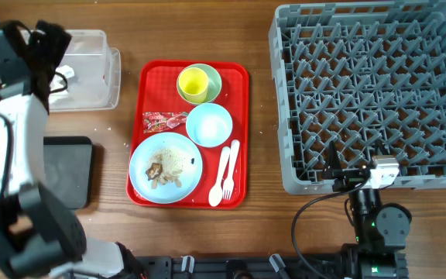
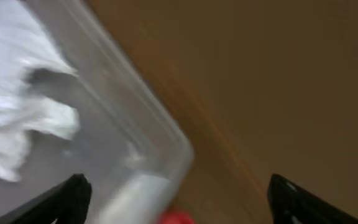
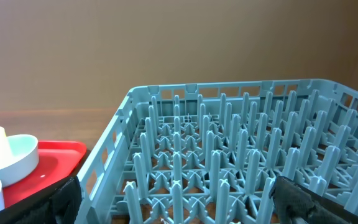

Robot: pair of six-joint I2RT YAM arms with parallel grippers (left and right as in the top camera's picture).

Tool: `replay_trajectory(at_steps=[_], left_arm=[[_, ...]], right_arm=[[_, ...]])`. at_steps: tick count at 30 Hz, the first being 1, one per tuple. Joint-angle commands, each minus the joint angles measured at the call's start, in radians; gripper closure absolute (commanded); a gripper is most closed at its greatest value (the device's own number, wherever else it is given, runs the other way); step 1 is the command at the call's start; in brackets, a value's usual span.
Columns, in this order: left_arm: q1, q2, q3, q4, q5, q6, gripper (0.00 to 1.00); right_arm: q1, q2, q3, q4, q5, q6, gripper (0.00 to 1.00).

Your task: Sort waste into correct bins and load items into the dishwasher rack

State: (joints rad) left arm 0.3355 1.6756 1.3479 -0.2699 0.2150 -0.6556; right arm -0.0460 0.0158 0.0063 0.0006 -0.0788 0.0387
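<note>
Nearest the robot, the right gripper [image 3: 174,196] hovers over the near part of the dishwasher rack [image 3: 229,162], its fingers spread wide with nothing between them. On the left, the black tray [image 1: 72,174] lies flat on the table [image 1: 285,225], partly under the left arm. Beside it sits the red serving tray [image 1: 238,85]. At its near end the light blue plate [image 1: 142,159] carries the food scraps [image 1: 167,164], and the white fork and spoon [image 1: 224,174] lie side by side just right of the plate. Beyond the plate come the red-and-white wrapper [image 1: 163,120] and the light blue bowl [image 1: 209,124]. At the tray's far end the yellow cup [image 1: 193,82] stands inside the pale green bowl [image 1: 214,76]. Farther back on the left, the left gripper [image 2: 178,193] hangs over the clear tub [image 2: 166,137], jaws wide apart and holding nothing. A crumpled white napkin [image 2: 17,106] lies in the tub. The rack fills the right side of the table up to its far edge
</note>
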Motion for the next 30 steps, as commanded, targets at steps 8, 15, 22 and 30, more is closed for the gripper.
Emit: replay_trajectory(at_steps=[8, 15, 22, 30], left_arm=[[-0.218, -0.038, -0.008, -0.552, 0.284, 0.693, 0.15], [-0.342, 0.095, -0.009, -0.457, 0.063, 0.798, 0.21], [-0.384, 0.220, -0.009, -0.441, 0.055, 1.028, 0.21], [-0.384, 0.339, -0.009, -0.464, 0.053, 1.185, 0.13]], right_arm=[[-0.005, -0.002, -0.001, 0.004, -0.009, -0.011, 0.00], [-0.005, -0.002, -0.001, 0.004, -0.009, -0.011, 0.00], [-0.005, -0.002, -0.001, 0.004, -0.009, -0.011, 0.00], [-0.005, -0.002, -0.001, 0.004, -0.009, -0.011, 0.00]])
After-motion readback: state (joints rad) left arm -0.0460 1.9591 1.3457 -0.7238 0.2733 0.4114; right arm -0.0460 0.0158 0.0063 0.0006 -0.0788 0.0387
